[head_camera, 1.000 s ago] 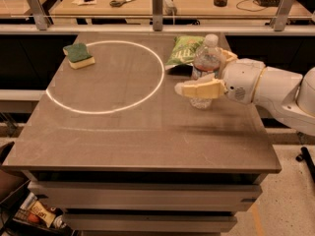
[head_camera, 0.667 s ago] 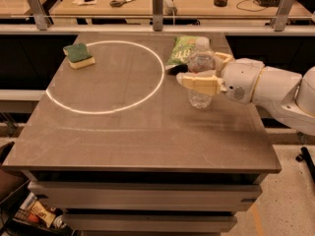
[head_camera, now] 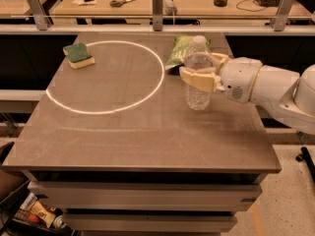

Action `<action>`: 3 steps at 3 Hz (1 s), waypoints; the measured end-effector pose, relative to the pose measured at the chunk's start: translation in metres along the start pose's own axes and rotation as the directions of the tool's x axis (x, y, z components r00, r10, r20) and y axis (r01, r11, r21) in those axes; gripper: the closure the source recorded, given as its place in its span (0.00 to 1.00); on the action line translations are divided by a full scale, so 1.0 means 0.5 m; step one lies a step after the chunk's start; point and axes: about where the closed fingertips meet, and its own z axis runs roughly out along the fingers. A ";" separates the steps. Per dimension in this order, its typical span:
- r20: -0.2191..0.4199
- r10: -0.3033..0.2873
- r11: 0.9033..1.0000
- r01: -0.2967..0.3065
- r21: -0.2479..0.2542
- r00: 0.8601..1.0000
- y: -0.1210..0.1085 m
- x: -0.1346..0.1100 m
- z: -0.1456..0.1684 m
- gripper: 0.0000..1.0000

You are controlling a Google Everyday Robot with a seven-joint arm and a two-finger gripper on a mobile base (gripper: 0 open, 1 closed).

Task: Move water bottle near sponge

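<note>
The water bottle [head_camera: 198,90], clear ribbed plastic with a white cap, stands upright at the table's right side, its base at or just above the tabletop. My gripper [head_camera: 201,72] reaches in from the right and is shut on the bottle's middle, one cream finger [head_camera: 197,78] in front of it and one behind. The sponge [head_camera: 79,55], dark green over pale yellow, lies at the far left of the table, well apart from the bottle.
A crinkled green snack bag [head_camera: 180,50] lies just behind the bottle. A white circle [head_camera: 160,80] is marked on the brown table [head_camera: 147,136]. A railing and a desk with scissors and a small cup stand behind.
The gripper has carried the bottle slightly left and toward the front of the table, and the bottle now stands more upright.
</note>
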 end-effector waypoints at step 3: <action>0.020 0.020 1.000 -0.019 -0.011 1.000 -0.016 -0.027 0.022 1.00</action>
